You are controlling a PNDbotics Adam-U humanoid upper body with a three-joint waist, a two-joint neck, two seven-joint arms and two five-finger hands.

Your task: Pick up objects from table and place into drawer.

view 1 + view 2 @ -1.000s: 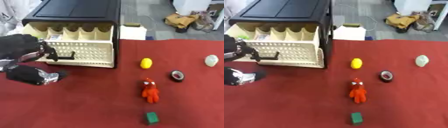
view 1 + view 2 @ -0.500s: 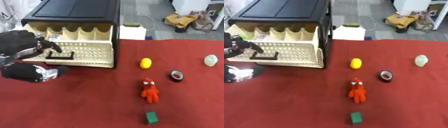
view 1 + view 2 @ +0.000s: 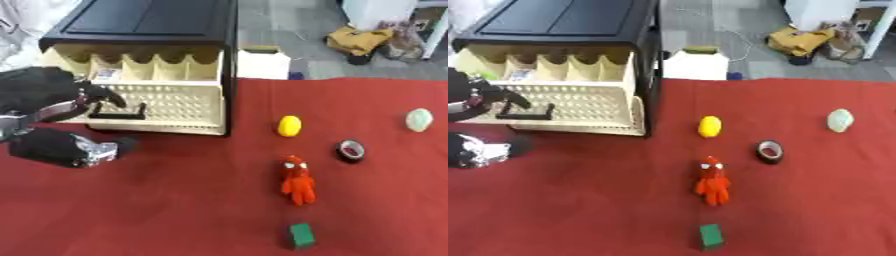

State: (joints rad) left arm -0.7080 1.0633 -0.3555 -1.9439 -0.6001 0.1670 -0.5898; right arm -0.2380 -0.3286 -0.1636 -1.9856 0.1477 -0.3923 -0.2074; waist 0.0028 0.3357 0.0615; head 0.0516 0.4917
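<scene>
A cream drawer (image 3: 175, 102) stands pulled out of a black cabinet (image 3: 149, 22) at the table's back left. My left hand (image 3: 48, 92) is at the drawer's front, its fingers curled over the black handle (image 3: 115, 113). On the red table lie a yellow lemon-shaped thing (image 3: 289, 125), a black tape roll (image 3: 351, 150), a red figure toy (image 3: 297, 181), a green block (image 3: 302, 236) and a pale green round thing (image 3: 419, 119). My right hand shows in neither view.
Part of my left arm (image 3: 66, 150), black with a silver piece, lies low in front of the drawer. Dividers split the drawer's back row, with a small item (image 3: 107, 75) inside. A white box (image 3: 262, 62) sits beyond the table's far edge, and clutter lies on the floor (image 3: 367, 37).
My left hand has stayed about where it was at the drawer's front, its fingers now over the handle. The things on the table have not moved.
</scene>
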